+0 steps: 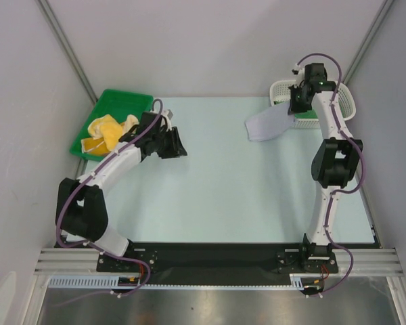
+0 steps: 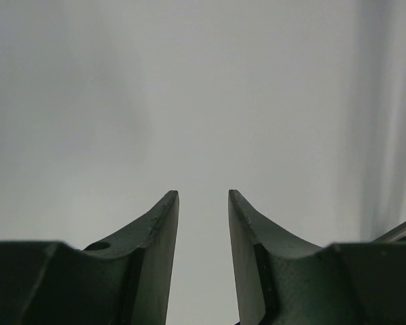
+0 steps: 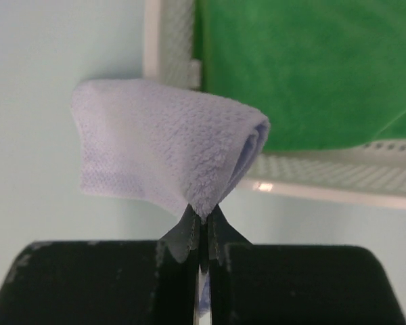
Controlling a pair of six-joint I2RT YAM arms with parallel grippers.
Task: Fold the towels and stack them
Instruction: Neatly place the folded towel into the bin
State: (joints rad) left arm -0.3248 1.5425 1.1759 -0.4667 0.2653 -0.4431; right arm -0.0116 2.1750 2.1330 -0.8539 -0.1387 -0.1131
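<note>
Lavender towel [image 3: 162, 156] pinched at a folded edge by right hand [image 3: 203, 217], fingers pressed together on the cloth. It sits at the far right of the desk [image 1: 223, 189], just beside the white mesh basket [image 3: 325, 172]. Green towel [image 3: 304, 74] lies inside that basket. Left hand [image 2: 203, 203] spread, nothing between its fingers, near the green tray [image 1: 125, 101] holding crumpled yellow towels [image 1: 105, 132].
</note>
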